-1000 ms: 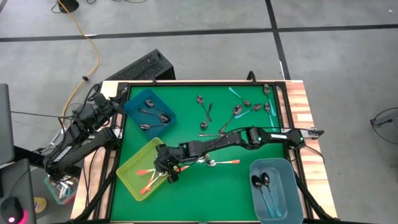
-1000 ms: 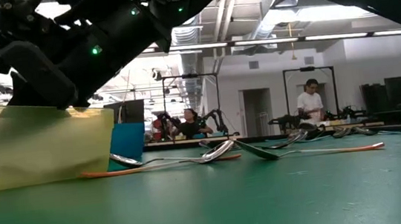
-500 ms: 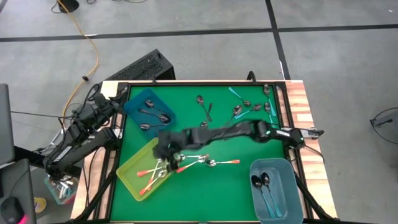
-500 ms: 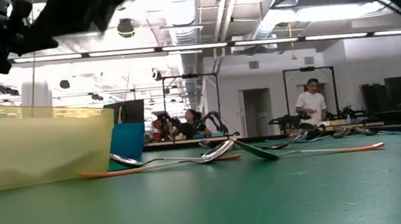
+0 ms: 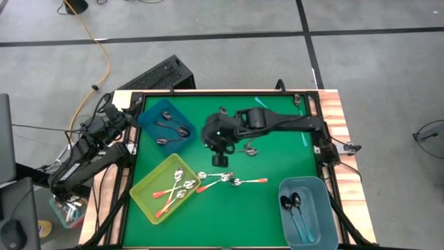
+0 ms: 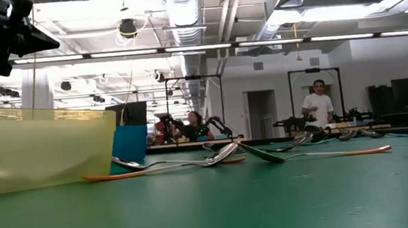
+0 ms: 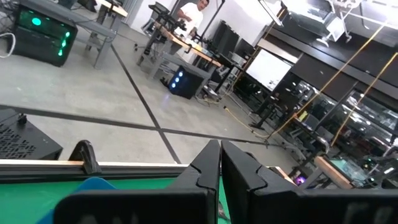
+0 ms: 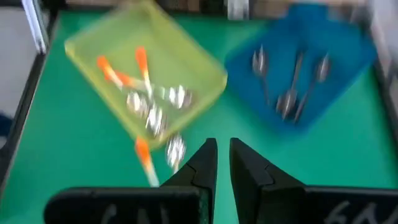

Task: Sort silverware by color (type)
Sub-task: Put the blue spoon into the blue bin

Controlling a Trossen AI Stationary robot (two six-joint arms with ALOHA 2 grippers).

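My right gripper [image 5: 210, 137] hangs high over the middle of the green mat, tipped down toward the table's left side. Its fingers [image 8: 222, 155] are open by a narrow gap with nothing between them. The yellow bin [image 5: 166, 196] [image 8: 149, 74] at the near left holds orange-handled spoons [image 5: 170, 193]. All-dark spoons [image 5: 170, 128] lie in the dark blue bin [image 8: 305, 74], and teal-handled ones [image 5: 295, 208] in the light blue bin [image 5: 306, 215]. Three more orange-handled spoons [image 5: 246, 182] [image 6: 330, 152] lie flat on the mat. My left gripper [image 7: 220, 163] waits shut off the far left corner.
Loose spoons lie on the mat's far side, some under my right arm; a teal handle [image 5: 262, 104] shows near the far edge. Bare mat lies along the near edge between the yellow and light blue bins. People stand in the room beyond the table.
My right gripper has risen from the yellow bin, out of the low view, and gone toward the table's far edge and middle, tipping and rolling on the way. Its fingers are empty now. The spoons in the yellow bin lie still.
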